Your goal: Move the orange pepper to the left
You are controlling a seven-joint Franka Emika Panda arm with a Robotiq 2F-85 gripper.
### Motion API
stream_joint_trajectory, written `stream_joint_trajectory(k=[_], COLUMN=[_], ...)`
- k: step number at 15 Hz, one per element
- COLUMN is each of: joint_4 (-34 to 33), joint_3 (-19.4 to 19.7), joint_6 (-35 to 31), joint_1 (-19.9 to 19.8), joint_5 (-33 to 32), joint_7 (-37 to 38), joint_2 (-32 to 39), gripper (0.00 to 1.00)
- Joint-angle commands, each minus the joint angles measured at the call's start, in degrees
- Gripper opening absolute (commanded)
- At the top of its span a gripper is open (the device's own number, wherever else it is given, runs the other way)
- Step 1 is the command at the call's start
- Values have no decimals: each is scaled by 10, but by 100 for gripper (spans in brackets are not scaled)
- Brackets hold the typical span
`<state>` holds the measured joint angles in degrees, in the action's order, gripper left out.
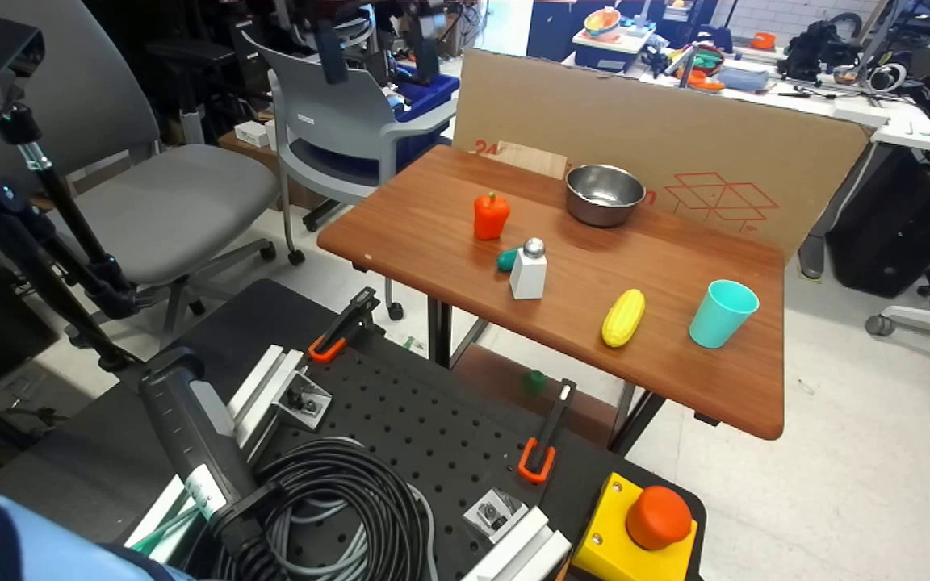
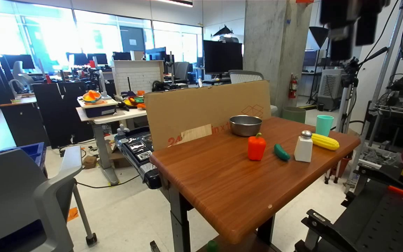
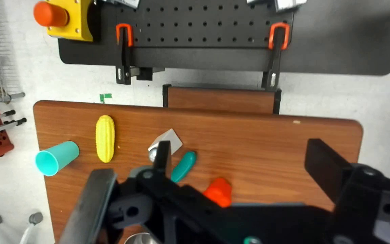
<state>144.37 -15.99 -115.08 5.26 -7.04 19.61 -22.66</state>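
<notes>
Well below the black two-fingered gripper (image 3: 239, 152), whose fingers are spread widely apart, the chunky orange-red toy pepper (image 3: 220, 192) is standing upright on the brown wood-grained table (image 3: 242, 135). In the wrist view, the gripper's body covers part of this pepper, and one finger partly hides the white tapered shaker (image 3: 172, 139) with metal cap.

The wood-grained counter (image 2: 212, 178) is reddish-brown under a tapered white shaker (image 1: 528, 279) with a silvery cap. Just beside the shaker is a slim teal-green toy vegetable (image 2: 281, 152); near the shaker, a chunky orange-red toy pepper (image 2: 256, 148) with a green stem and a yellow toy corn cob (image 3: 105, 139) with kernel rows; farther from it, a plain turquoise tapered cup (image 1: 721, 317) and a round grey metal bowl (image 2: 245, 128).
</notes>
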Motion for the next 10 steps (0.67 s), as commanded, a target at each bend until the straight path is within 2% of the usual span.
stream_joint_trajectory(k=[1,5,10], joint_4=[-6,-51,-107], joint_3=[28,55,100], joint_6=[-129,-208,-239], joint_1=[-44,-67,-34], joint_5=[-36,-60,-71], joint_7=[60,144,211], joint_2=[105,224,333], gripper=[100,100,100])
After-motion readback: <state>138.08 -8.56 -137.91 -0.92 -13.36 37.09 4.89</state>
